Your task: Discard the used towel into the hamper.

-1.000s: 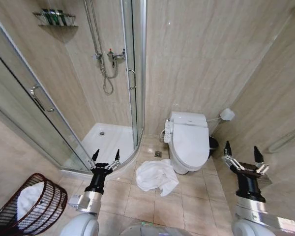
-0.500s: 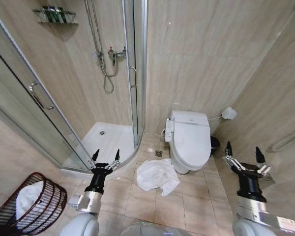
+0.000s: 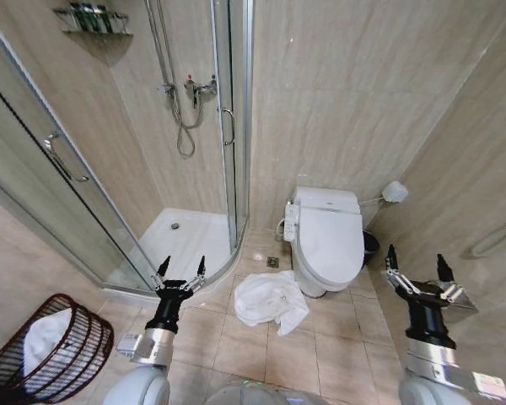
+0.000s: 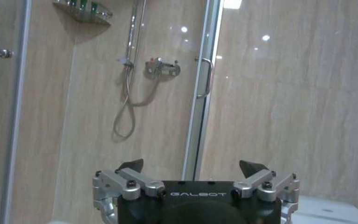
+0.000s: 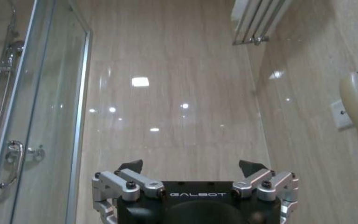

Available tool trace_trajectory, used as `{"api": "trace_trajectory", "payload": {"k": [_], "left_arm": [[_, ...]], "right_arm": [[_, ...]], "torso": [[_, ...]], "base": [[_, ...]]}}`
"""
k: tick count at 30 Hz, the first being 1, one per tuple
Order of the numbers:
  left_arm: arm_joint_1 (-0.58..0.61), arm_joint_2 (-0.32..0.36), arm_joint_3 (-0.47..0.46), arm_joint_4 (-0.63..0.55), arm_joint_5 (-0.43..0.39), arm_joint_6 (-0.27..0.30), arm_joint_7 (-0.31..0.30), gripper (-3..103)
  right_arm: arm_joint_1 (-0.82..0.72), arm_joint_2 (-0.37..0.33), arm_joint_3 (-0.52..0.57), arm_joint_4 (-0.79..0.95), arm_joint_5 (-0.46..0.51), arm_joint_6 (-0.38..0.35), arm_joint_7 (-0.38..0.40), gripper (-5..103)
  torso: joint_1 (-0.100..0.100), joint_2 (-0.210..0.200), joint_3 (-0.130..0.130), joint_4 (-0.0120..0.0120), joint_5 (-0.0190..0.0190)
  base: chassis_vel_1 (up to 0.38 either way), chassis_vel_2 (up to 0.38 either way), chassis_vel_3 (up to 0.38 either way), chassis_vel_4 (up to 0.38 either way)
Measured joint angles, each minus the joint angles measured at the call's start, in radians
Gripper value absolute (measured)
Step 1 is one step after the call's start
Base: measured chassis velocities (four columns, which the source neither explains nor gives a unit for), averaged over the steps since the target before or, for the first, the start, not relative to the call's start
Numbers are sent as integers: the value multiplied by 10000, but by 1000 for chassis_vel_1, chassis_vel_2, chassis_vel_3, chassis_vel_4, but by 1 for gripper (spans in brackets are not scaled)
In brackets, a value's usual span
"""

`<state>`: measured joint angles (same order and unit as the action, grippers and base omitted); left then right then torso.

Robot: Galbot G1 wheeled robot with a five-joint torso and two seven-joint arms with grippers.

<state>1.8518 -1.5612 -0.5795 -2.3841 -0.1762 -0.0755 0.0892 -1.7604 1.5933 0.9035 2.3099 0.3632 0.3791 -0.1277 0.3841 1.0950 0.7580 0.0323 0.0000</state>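
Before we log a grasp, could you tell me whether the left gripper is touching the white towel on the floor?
Apart. The head view shows the left gripper open and raised, with bare floor tile between it and the crumpled towel beside the toilet.

There were two hands, left (image 3: 181,267) and right (image 3: 415,260), one hamper (image 3: 55,350), one towel (image 3: 270,299) and one toilet (image 3: 326,239).

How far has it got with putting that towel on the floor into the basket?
Barely begun. Done: the hamper at the robot's left already has something white inside. In hand: nothing; the left hand and right hand are both raised, open and empty. Left: the towel lies crumpled on the floor by the toilet; it has yet to be picked up and dropped in.
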Motion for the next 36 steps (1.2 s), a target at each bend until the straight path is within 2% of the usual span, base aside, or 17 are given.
{"api": "trace_trajectory", "payload": {"k": [6,11,13,19,23,25,34,36], "left_arm": [[0,0,0,0,0,0,0,100],[0,0,0,0,0,0,0,100],[0,0,0,0,0,0,0,100],[0,0,0,0,0,0,0,100],[0,0,0,0,0,0,0,100],[0,0,0,0,0,0,0,100],[0,0,0,0,0,0,0,100],[0,0,0,0,0,0,0,100]], "right_arm": [[31,-5,-44,-12,-19,-77,73,100],[182,-38,-157,-111,-101,-174,803,100],[188,-61,-135,-151,-73,-178,806,100],[153,-154,-106,-348,311,-267,472,100],[209,-341,-115,-1133,643,-673,-72,100],[299,-431,-140,-1777,352,-611,-104,100],[370,-367,-833,-2361,-63,-252,248,100],[477,-313,-1130,-2430,-430,335,615,100]], "torso": [[-148,-332,-185,0,0],[-262,-591,-328,0,0],[-288,-650,-361,0,0],[-402,-893,-495,0,-1],[-503,-1121,-618,0,-1],[-563,-1261,-696,1,2],[-736,-1653,-916,1,0],[-797,-1799,-1000,0,0]], "base": [[0,0,0,0],[0,0,0,0],[0,0,0,0],[0,0,0,0],[0,0,0,0],[0,0,0,0],[0,0,0,0],[0,0,0,0]]}}
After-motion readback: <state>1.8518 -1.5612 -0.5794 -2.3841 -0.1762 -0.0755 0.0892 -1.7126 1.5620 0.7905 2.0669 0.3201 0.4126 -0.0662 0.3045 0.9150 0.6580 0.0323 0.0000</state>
